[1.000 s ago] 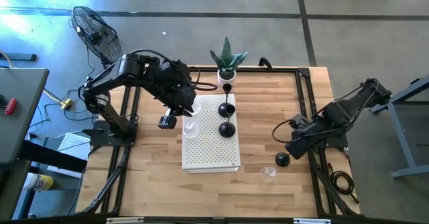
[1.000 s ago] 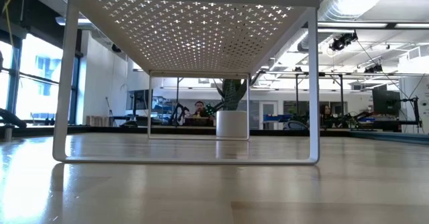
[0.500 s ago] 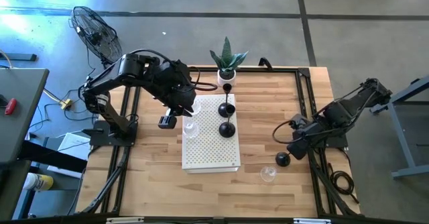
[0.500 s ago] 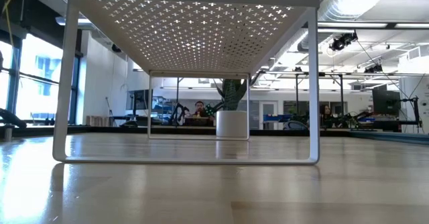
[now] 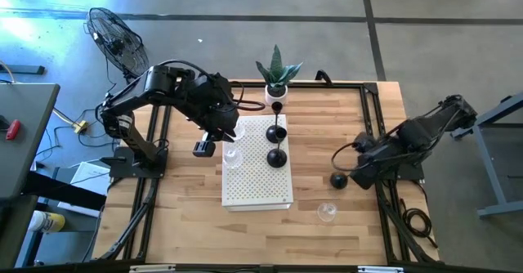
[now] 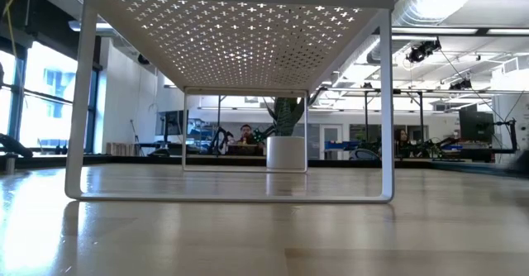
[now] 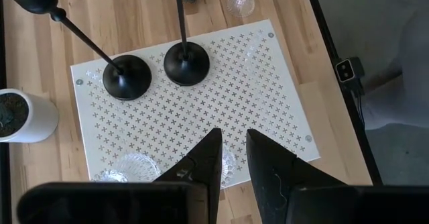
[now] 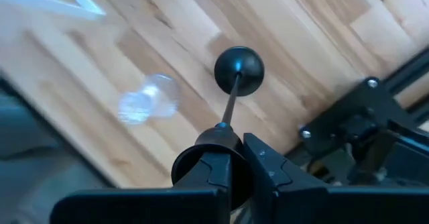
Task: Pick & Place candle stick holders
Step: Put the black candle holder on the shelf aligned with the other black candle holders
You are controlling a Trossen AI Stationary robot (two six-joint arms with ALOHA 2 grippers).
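Observation:
My right gripper is shut on a black candle stick holder over the table's right part. A clear glass holder stands on the wood near it. Two black holders stand by their domed bases on the white perforated stand, with two glass holders. My left gripper hovers over the stand's left part, open by a narrow gap above one glass holder. My right gripper pinches the black holder's top cup, at the stem's upper end, between its two fingers. The stem runs on straight ahead of the fingers, and the domed base is at the far end, toward the table.
A white pot with a green plant stands at the table's far edge behind the stand. The stand's legs show in the low view. Black frame rails run along both sides. A fan stands off the table's far left.
My right gripper has moved toward the table's far edge and a little toward the white stand, taking the black holder with it; the holder's base has left its spot beside the glass holder. My left gripper has kept still.

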